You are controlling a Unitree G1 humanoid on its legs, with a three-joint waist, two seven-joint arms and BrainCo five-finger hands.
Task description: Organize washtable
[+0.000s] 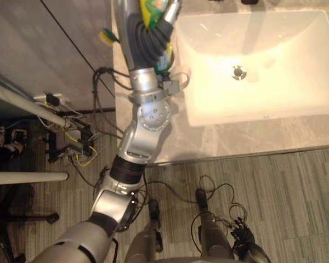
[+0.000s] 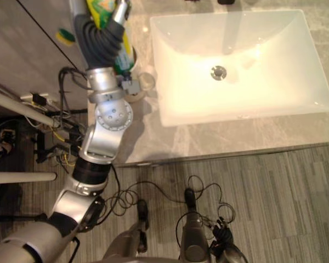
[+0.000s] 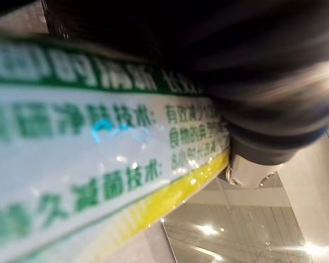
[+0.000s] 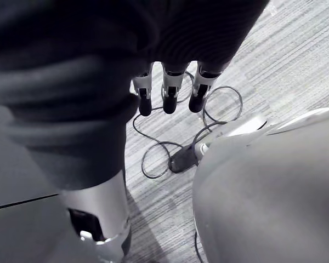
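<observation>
The robot's left arm stretches from the lower left of the frame straight up along the left end of the worktop (image 1: 236,137), its left hand (image 1: 173,7) reaching the upper edge of the frame, where it meets a yellow-and-green pack (image 1: 153,8). One silver finger lies against the pack's side, but the frame edge cuts off the rest, so it cannot be told whether the fingers are closed round it. Seen from the left wrist, the pack's green-lettered label with its yellow band sits right up against the hand's dark ribbed cover. The right hand (image 4: 169,90) hangs low over the floor (image 1: 296,192), its fingers straight and side by side, holding nothing. A yellow-and-green sponge (image 1: 106,36) is up off the worktop, out past its left edge, just beside the arm. A white rectangular basin (image 1: 296,87) with a round metal drain (image 1: 239,72) fills the upper right. The worktop is grey veined stone; the floor is grey wood-grain planks, and a white pole (image 1: 27,177) crosses the left edge.
</observation>
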